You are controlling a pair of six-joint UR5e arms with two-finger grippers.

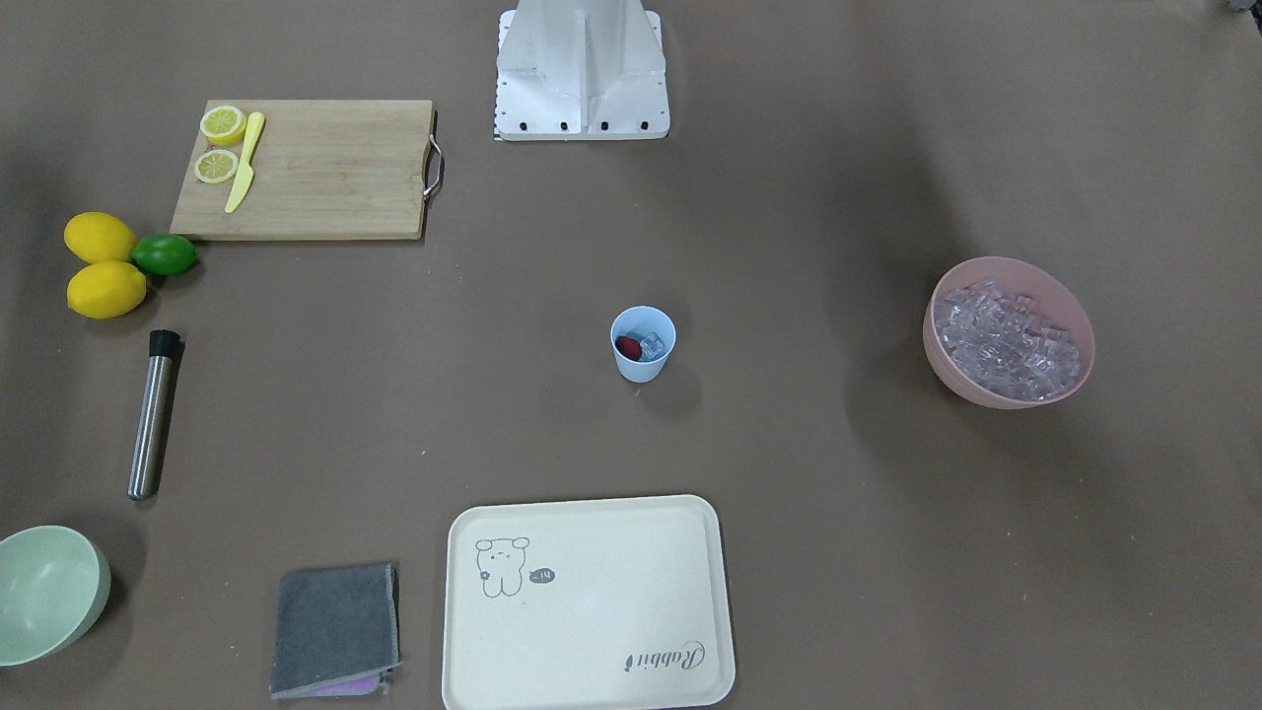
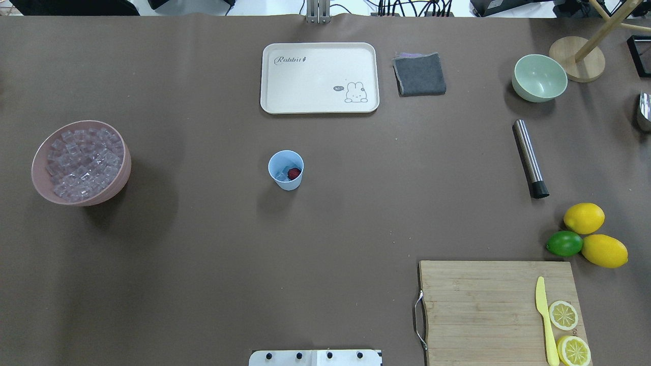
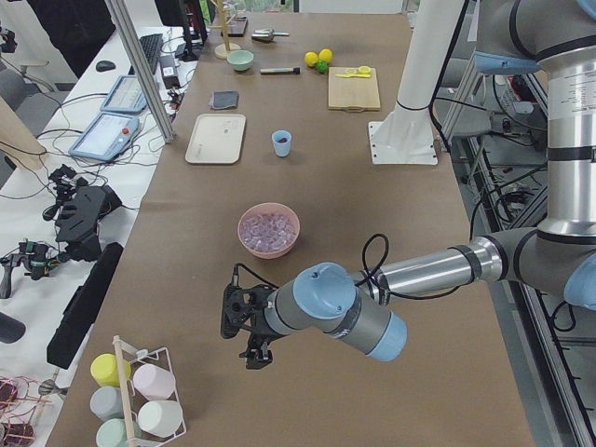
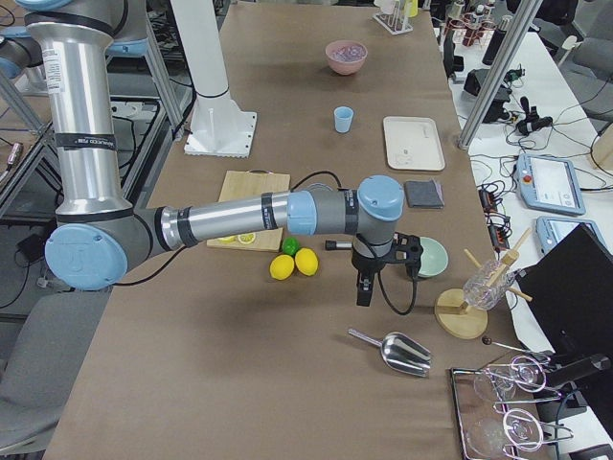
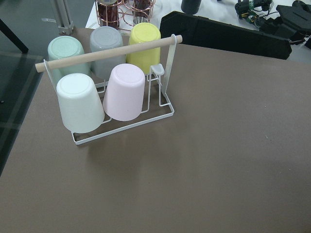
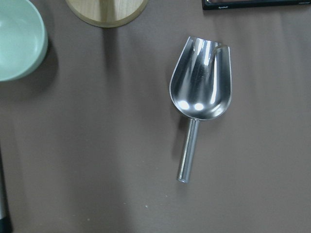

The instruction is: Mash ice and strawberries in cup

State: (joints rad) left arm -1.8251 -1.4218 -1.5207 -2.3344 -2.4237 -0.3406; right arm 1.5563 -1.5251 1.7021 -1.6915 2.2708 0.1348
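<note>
The light-blue cup (image 1: 643, 343) (image 2: 286, 170) stands upright mid-table. Inside it lie a red strawberry (image 1: 628, 347) (image 2: 294, 174) and clear ice (image 1: 652, 345) cubes. More ice (image 1: 1006, 335) fills a pink bowl (image 2: 121, 178) off to the side. My left gripper (image 3: 256, 352) shows only in the exterior left view, hanging over the table end past the pink bowl, far from the cup; it is open. Only the exterior right view shows my right gripper (image 4: 363, 290), which is above the table near a metal scoop (image 6: 200, 97); it is open too.
A steel muddler (image 1: 152, 414) (image 2: 529, 157) lies beside two lemons (image 1: 101, 261) and a lime (image 1: 164, 254). A cutting board (image 1: 325, 168) carries lemon halves and a yellow knife. A cream tray (image 1: 592, 631), grey cloth (image 1: 335, 629), pale-green bowl (image 1: 84, 611) and cup rack (image 5: 107, 92) are around.
</note>
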